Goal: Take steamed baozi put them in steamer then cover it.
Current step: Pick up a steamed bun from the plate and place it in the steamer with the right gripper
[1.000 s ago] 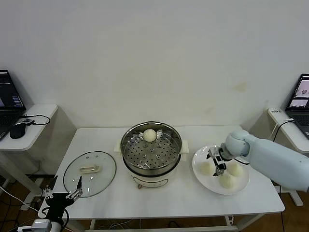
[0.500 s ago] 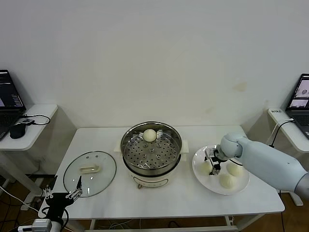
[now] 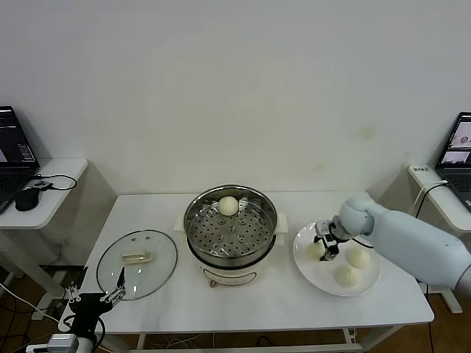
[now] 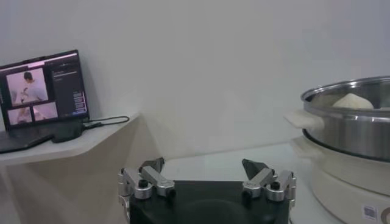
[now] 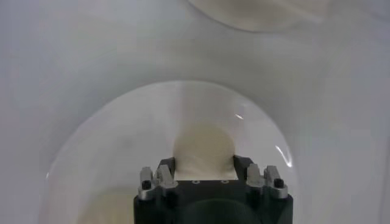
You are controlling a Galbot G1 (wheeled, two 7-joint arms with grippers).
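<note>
White table (image 3: 243, 305) against a bare wall. Target baozi (image 5: 203, 149) sits on the plate (image 3: 309, 271), directly between the right gripper (image 3: 324, 246) fingers, which are pinched against its sides. Steamer (image 3: 230, 226), one bun inside, stands at the middle of the table. Left gripper (image 4: 206, 176) parked above table height, spread wide, empty.

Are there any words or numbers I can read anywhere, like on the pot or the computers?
No text can be read anywhere.
Steamer: a small sticker on its base in the left wrist view, too blurred to read.
Left laptop: screen shows pictures and tiny lines, unreadable.
Right laptop: screen too small to read.
</note>
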